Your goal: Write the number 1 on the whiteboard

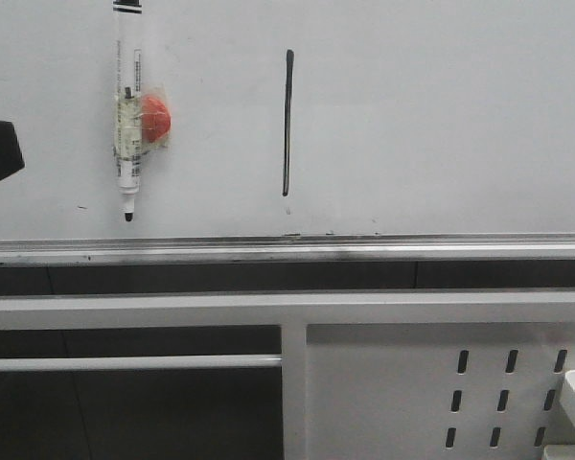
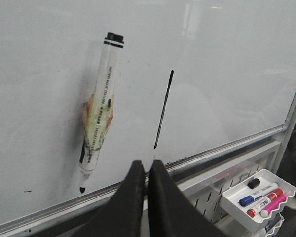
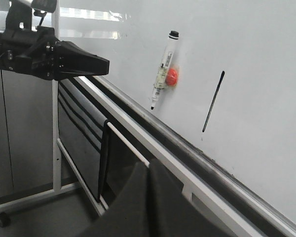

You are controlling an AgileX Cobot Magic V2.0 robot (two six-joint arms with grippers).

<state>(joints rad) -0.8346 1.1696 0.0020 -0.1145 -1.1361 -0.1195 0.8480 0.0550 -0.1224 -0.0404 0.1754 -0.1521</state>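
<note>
Nearest the robot, the left tool (image 2: 147,170) has its fingers pressed together with nothing between them, and it hangs in the air short of the board without touching anything. The right tool (image 3: 148,170) is likewise clenched and empty, well back from the board and off to the side.

Beyond them runs the silver tray rail (image 1: 287,249) along the board's lower edge, and beside it in the left wrist view a small white bin of markers (image 2: 259,195) hangs lower down.

Farthest is the whiteboard (image 1: 460,115). On it stands the number 1 (image 1: 287,123), a thin dark upright stroke, a little thicker at the top, near the middle of the front view and ending just above the rail. To its left a marker pen (image 1: 126,105) clings to the board, tip down and uncapped, with a red blob (image 1: 155,118), probably a magnet, taped to it.

The writing looks finished: the stroke is complete and the pen is parked on the board, out of either tool. Little appears left beyond drawing the arms away.
</note>
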